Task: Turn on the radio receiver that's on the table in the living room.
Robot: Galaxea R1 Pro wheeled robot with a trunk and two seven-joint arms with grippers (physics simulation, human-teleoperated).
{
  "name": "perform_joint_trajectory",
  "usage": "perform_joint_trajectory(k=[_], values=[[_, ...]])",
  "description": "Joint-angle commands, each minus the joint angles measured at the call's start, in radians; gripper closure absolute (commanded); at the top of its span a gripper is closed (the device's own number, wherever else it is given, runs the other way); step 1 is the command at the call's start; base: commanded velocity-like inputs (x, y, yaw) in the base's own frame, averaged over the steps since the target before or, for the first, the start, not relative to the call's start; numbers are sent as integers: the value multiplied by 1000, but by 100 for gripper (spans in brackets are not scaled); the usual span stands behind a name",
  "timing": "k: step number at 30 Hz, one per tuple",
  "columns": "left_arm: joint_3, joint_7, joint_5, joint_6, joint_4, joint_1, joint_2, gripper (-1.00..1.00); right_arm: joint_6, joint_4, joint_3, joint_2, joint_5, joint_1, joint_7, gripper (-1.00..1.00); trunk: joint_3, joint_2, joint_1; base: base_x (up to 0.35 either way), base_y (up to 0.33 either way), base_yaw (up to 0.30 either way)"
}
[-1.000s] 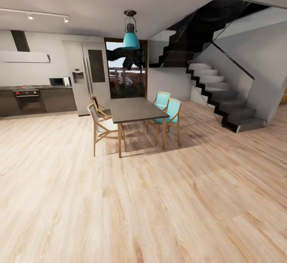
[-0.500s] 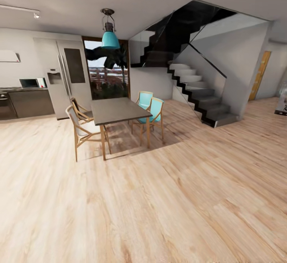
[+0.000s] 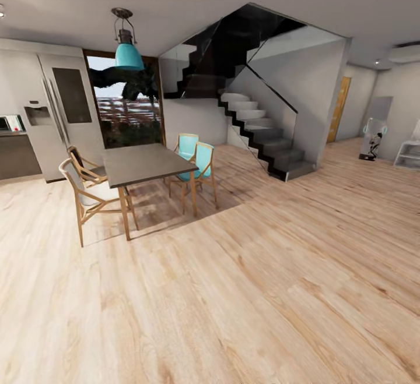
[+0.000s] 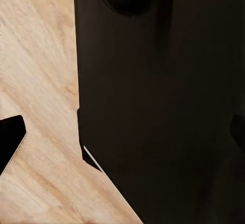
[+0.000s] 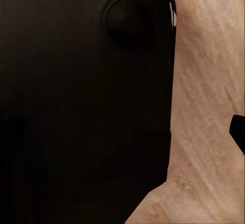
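The radio receiver and the low grey-taupe table are out of view, and so is the living room with its sofa. The head view looks over an open wooden floor (image 3: 245, 291) towards a dining area and a staircase. In the left wrist view a black part of my own body (image 4: 163, 101) stands before the floor, with a small dark tip (image 4: 10, 143) at the picture's edge. The right wrist view is much the same: black body (image 5: 81, 101), floor beside it, and a dark tip (image 5: 238, 133) at the edge. Neither view lets me judge how the jaws stand.
A dark-topped dining table (image 3: 143, 164) with wooden legs stands at the left, with two turquoise chairs (image 3: 195, 162) and wooden chairs (image 3: 87, 189) around it. Behind it are a fridge (image 3: 58, 110) and a window. A dark staircase (image 3: 262, 136) rises in the middle. A wooden door (image 3: 339, 109) and a white shelf (image 3: 408, 154) are far right.
The camera has swung to the right: dining table, lamp and stairs have shifted left in the picture, part of the kitchen has slid off, and the door and far-right corner have come in.
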Motion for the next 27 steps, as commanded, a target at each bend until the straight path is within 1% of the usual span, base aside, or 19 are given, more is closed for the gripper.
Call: perform_joint_trajectory(k=[1, 27], values=[[0, 0, 0, 0, 0, 0, -1, -100, 0, 0, 0, 0, 0, 0, 0, -100, 0, 0, 0, 0, 0, -290], [2, 0, 0, 0, 0, 0, -1, -100, 0, 0, 0, 0, 0, 0, 0, -100, 0, 0, 0, 0, 0, -290]])
